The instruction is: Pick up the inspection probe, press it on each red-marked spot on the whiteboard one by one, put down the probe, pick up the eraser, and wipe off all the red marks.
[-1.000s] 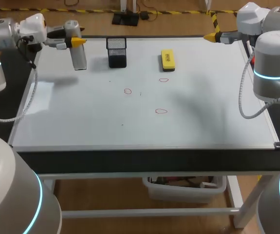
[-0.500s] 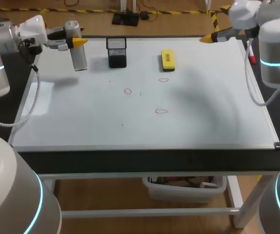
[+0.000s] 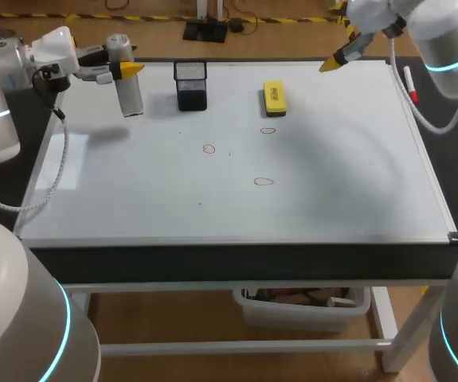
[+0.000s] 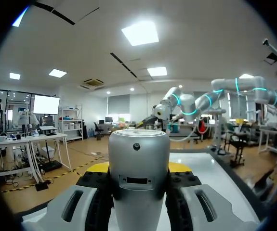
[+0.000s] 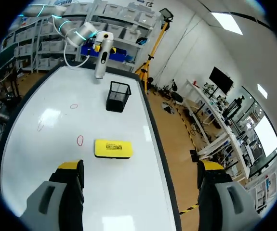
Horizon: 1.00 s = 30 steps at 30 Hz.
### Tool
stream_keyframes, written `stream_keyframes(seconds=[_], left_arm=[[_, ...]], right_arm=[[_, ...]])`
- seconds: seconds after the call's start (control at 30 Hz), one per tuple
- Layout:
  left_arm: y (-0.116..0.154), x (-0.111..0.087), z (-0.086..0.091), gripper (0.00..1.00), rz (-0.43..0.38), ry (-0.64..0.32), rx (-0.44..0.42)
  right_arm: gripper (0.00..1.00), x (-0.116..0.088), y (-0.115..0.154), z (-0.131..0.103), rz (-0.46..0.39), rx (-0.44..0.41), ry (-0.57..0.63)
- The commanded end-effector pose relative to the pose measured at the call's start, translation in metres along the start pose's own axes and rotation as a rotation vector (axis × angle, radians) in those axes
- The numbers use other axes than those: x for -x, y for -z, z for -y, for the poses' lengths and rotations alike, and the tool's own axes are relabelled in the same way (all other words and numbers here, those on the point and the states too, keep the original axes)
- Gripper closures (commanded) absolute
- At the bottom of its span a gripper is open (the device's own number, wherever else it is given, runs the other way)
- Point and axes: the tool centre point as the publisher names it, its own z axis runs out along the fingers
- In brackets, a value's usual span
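Observation:
My left gripper (image 3: 127,70) is shut on the grey cylindrical probe (image 3: 127,91), which hangs upright above the whiteboard's (image 3: 332,175) far left corner. In the left wrist view the probe (image 4: 138,178) fills the gap between the fingers of the left gripper (image 4: 138,168). Three red marks (image 3: 268,130) (image 3: 208,149) (image 3: 264,181) lie mid-board. The yellow eraser (image 3: 273,97) lies at the back. My right gripper (image 3: 334,62) hovers open, right of and beyond the eraser. In its own view the right gripper (image 5: 140,168) is empty, with the eraser (image 5: 112,148) just ahead of it.
A black mesh pen holder (image 3: 190,85) stands between the probe and the eraser, also seen ahead of the right gripper as a mesh holder (image 5: 117,96). A red marker (image 3: 409,83) lies along the board's right edge.
My right arm has swung left from the far right corner toward the eraser, its gripper tilting downward. The left arm and probe have hardly moved.

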Motion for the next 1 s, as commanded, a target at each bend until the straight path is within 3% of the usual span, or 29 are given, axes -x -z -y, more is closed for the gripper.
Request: stream_keyframes(seconds=[0.03, 0.07, 0.13, 1.0], left_arm=[[0.0001, -0.0026, 0.0018, 1.00, 0.009, -0.003, 0.000], [0.0001, -0.0026, 0.0018, 1.00, 0.009, -0.003, 0.000], [0.0001, -0.0026, 0.0018, 1.00, 0.009, -0.003, 0.000], [0.0001, -0.0026, 0.0018, 1.00, 0.009, -0.003, 0.000]], right_arm=[[0.00, 0.0084, -0.0053, 0.0022, -0.840, -0.496, 0.605], [0.00, 0.0102, -0.0052, 0.0034, -0.819, -0.525, 0.632], [0.00, 0.0174, -0.0021, 0.0003, -0.736, -0.496, 0.587], [0.00, 0.0174, -0.0021, 0.0003, -0.736, -0.496, 0.587]])
